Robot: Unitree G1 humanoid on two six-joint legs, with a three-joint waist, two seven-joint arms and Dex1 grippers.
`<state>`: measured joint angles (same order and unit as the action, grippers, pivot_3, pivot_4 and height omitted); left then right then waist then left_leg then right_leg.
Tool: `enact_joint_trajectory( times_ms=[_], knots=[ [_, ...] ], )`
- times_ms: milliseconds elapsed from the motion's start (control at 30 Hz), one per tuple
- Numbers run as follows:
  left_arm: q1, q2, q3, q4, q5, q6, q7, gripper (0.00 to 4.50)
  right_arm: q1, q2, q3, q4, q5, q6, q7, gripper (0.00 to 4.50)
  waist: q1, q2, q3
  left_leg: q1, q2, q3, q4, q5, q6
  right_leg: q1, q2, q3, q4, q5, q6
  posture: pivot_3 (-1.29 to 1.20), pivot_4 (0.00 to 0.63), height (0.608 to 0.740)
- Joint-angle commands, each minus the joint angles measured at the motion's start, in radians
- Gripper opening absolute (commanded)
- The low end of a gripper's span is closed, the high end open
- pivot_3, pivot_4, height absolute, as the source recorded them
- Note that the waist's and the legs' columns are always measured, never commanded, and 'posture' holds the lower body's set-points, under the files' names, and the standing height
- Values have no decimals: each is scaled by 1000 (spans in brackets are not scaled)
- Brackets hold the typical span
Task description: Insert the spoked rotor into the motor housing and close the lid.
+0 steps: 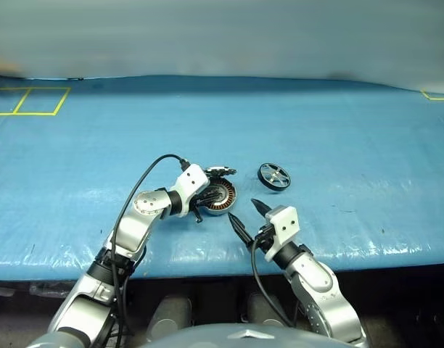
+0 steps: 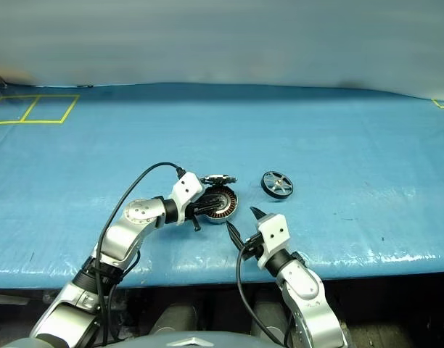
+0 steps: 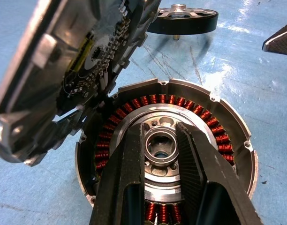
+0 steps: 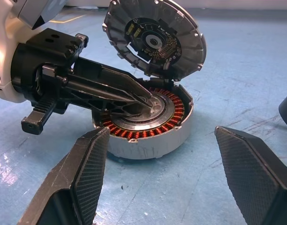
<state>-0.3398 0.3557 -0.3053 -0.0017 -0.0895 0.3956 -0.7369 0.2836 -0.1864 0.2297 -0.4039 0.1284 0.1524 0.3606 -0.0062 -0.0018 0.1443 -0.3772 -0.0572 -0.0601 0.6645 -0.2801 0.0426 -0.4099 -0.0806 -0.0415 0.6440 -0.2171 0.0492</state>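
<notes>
left hand (image 3: 168,154) hiding motor housing (image 3: 228,117) windings

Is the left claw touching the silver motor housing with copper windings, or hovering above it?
Touching. In the left wrist view the left claw's black fingers close around the raised centre hub of the round silver motor housing; the right wrist view shows their tips resting there.

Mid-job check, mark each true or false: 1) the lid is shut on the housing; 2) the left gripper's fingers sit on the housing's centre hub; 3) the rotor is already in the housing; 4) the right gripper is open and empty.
1) False: the lid stands open above the motor housing.
2) True: the left gripper pinches the centre hub.
3) False: the spoked rotor lies on the blue table, apart from the housing.
4) True: the right gripper is open, holding nothing.
</notes>
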Motion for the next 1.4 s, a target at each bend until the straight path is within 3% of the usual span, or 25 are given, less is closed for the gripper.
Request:
enact_joint_trajectory(
  times_ms=[33,300,333,433,533,733,833,933,1067,1267,1400],
  knots=[
    [-18,-7,5,-5,-4,-16,-7,998,-7,6,5,-11,0,-9,-8,3813,0,0,0,0,0,0,0,0,0,0,0,0,0,0,0,0,150,740],
    [-9,-15,31,-40,-50,-19,-34,3612,-5,2,4,-18,-1,-2,-14,3813,0,0,0,0,0,0,0,0,0,0,0,0,0,0,0,0,150,740],
    [-3,-14,39,-50,-67,-15,-46,3612,-5,0,4,-19,-1,-2,-13,3813,0,0,0,0,0,0,0,0,0,0,0,0,0,0,0,0,150,740],
    [26,9,54,-86,-105,1,-79,3092,-6,-3,0,-24,5,5,-11,3813,-3,0,0,0,0,0,0,0,0,0,0,0,0,0,0,0,150,740],
    [73,30,70,-137,-141,14,-98,2099,-15,0,-5,-38,17,31,-16,3813,-4,0,0,0,0,0,0,0,0,0,0,0,0,0,0,0,150,740],
    [174,42,122,-242,-204,17,-81,90,-102,47,-32,-118,66,254,-91,3813,-2,0,0,0,0,0,1,0,0,0,-1,0,0,0,0,0,150,740],
    [228,41,157,-264,-197,-11,-38,37,-169,47,-30,-160,78,400,-115,3813,2,0,0,0,0,0,1,0,0,-1,-1,0,0,0,0,0,150,740],
    [321,15,195,-280,-173,-130,24,0,-273,0,3,-192,55,566,-115,3232,-5,1,0,0,0,1,1,0,0,-1,-1,2,0,1,-1,0,150,740],
    [417,-2,179,-280,-150,-245,45,0,-366,-92,75,-205,32,688,-77,1948,4,0,0,0,0,1,0,0,0,-1,-1,1,0,1,-2,0,150,740],
    [515,-75,168,-212,-86,-438,119,0,-488,-118,117,-142,57,759,-12,22,8,0,1,-1,0,1,1,-3,5,-1,-2,1,-1,1,-1,0,150,740],
    [530,-86,157,-178,-80,-483,115,0,-538,-110,120,-91,52,761,1,22,10,0,1,-1,0,1,2,-3,6,-1,-1,0,-1,1,-1,0,150,740]
  ],
)
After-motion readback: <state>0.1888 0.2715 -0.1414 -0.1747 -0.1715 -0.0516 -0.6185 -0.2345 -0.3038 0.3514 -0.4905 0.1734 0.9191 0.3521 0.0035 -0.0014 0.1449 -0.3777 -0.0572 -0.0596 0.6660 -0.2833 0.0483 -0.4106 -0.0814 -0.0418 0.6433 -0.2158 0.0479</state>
